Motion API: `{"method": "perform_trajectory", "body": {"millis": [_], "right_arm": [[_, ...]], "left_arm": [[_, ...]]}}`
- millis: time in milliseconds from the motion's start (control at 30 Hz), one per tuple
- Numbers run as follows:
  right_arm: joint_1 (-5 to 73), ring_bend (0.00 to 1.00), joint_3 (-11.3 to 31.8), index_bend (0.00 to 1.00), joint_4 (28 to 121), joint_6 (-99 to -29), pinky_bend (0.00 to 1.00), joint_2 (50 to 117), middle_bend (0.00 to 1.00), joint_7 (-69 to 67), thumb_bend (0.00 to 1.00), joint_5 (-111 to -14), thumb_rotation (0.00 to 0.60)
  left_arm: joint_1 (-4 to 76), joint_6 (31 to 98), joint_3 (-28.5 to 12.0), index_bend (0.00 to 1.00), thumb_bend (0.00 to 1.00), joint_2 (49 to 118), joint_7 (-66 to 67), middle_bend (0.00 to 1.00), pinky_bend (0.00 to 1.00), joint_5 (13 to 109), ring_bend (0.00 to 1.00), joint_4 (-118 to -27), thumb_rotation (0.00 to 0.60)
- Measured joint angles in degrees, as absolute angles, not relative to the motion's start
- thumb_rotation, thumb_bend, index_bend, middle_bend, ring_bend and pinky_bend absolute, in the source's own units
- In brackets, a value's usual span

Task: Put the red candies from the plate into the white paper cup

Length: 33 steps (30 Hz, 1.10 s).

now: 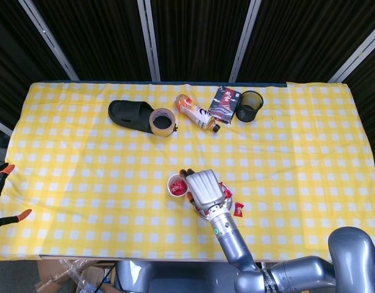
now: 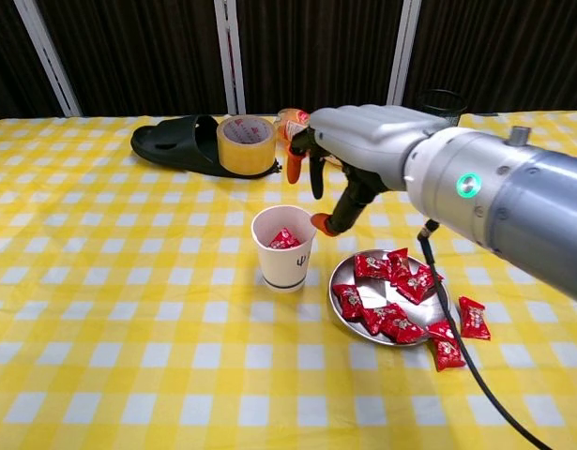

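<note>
The white paper cup stands upright at the table's middle front with red candy inside it; in the head view the cup shows just left of the hand. To its right sits the metal plate with several red candies. Two more candies lie on the cloth beside the plate. My right hand hovers above the gap between cup and plate, fingers apart and pointing down, holding nothing. In the head view the right hand covers most of the plate. My left hand is at the left edge of the head view.
At the back lie a black slipper, a roll of tape, a bottle on its side, a dark packet and a black mesh pen cup. My left hand's fingers stick in at the left edge.
</note>
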State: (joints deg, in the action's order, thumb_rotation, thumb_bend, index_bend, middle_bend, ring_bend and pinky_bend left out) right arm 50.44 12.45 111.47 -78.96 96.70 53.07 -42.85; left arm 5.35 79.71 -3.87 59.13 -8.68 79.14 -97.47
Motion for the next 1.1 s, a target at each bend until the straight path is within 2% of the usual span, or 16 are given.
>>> {"method": "perform_trajectory", "body": {"millis": [67, 133, 233, 333, 433, 733, 1000, 1100], "right_arm": [[49.27, 0.83, 10.90, 0.29, 112.95, -79.91, 0.83, 95.46, 0.42, 53.10, 0.36, -43.50, 0.600], [47.85, 0.83, 9.05, 0.29, 114.33, -80.97, 0.83, 94.16, 0.46, 53.00, 0.36, -44.40, 0.600], [45.74, 0.83, 6.43, 0.29, 115.80, -82.31, 0.84, 92.58, 0.62, 52.31, 0.35, -45.92, 0.600], [43.49, 0.86, 3.51, 0.29, 116.83, -83.33, 0.84, 90.91, 0.72, 50.85, 0.35, -48.51, 0.600], [41.00, 0.90, 0.31, 0.29, 117.42, -84.21, 0.84, 89.26, 0.76, 48.94, 0.35, -51.73, 0.600], [33.47, 0.93, -7.63, 0.30, 115.78, -85.33, 0.84, 88.50, 0.79, 43.44, 0.34, -59.25, 0.600], [30.44, 0.94, -7.99, 0.31, 111.04, -83.82, 0.84, 90.77, 0.79, 41.38, 0.30, -60.44, 0.600], [29.78, 0.94, -7.47, 0.35, 109.21, -82.61, 0.84, 91.63, 0.79, 40.98, 0.30, -60.38, 0.600]], "left_arm": [[5.28, 80.04, -3.83, 0.00, 0.04, 59.23, -8.43, 0.00, 0.00, 79.40, 0.00, -97.45, 0.600], [5.20, 80.38, -3.80, 0.00, 0.04, 59.34, -8.16, 0.00, 0.00, 79.63, 0.00, -97.40, 0.600], [5.04, 81.00, -3.78, 0.00, 0.04, 59.58, -7.83, 0.00, 0.00, 79.99, 0.00, -97.26, 0.600], [4.85, 81.57, -3.69, 0.00, 0.04, 59.83, -7.48, 0.00, 0.00, 80.46, 0.00, -97.12, 0.600], [4.70, 82.09, -3.60, 0.00, 0.04, 60.11, -7.10, 0.00, 0.00, 80.90, 0.00, -97.00, 0.600], [4.35, 83.45, -3.58, 0.00, 0.04, 60.88, -5.58, 0.00, 0.00, 81.49, 0.00, -96.89, 0.600], [4.22, 83.80, -3.75, 0.00, 0.04, 61.48, -4.67, 0.00, 0.00, 81.27, 0.00, -96.57, 0.600], [4.24, 83.74, -3.75, 0.00, 0.04, 61.47, -4.73, 0.00, 0.00, 81.29, 0.00, -96.57, 0.600]]}}
